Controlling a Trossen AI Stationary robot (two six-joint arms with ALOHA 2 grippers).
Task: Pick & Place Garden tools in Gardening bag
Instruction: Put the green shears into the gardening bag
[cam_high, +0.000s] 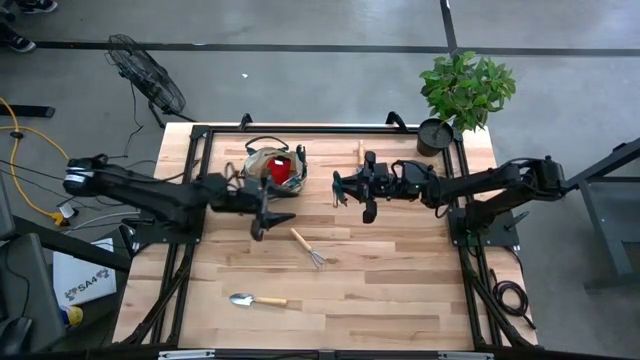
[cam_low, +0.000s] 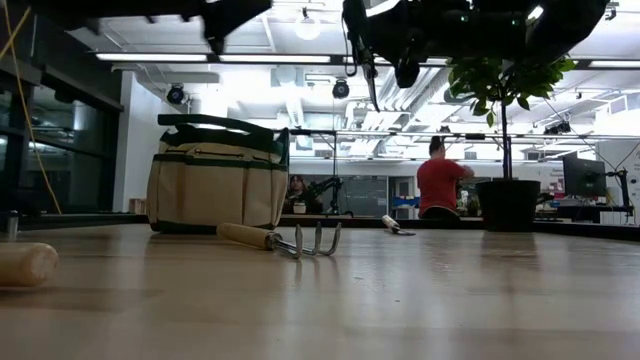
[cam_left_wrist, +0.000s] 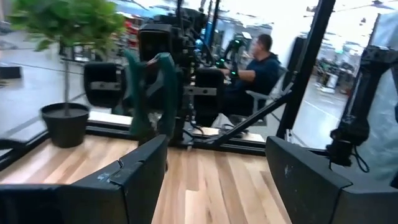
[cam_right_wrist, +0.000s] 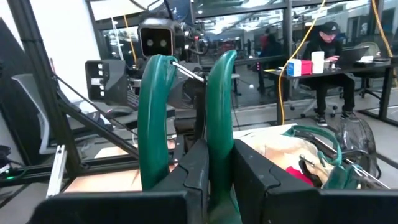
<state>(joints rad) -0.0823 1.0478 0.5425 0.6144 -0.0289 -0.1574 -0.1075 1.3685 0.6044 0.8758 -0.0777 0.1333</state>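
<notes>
My right gripper (cam_high: 352, 190) hovers over the table's middle, to the right of the bag, shut on green-handled pruning shears (cam_right_wrist: 186, 118). The beige gardening bag (cam_high: 275, 165) stands on its base near the far edge, with a red spray bottle (cam_high: 283, 170) inside. My left gripper (cam_high: 270, 218) hangs open just on the bag's near side, holding nothing. A wooden-handled hand rake (cam_high: 310, 248) and a trowel (cam_high: 255, 300) lie flat on the table nearer the front. A second trowel (cam_high: 360, 152) lies near the far edge. My right gripper pinches the shears between its two fingers, low on the handles where they come together (cam_right_wrist: 208, 168). The fingers reach in level from the table's right. Both green handles (cam_right_wrist: 155, 112) stick out past the fingertips. The shears are lifted clear of the table.
A potted green plant (cam_high: 440, 130) stands at the far right corner. A black frame (cam_high: 200, 135) runs along the table's edges. Bare wood (cam_high: 400, 280) spreads at the near right. People sit at desks in the room beyond.
</notes>
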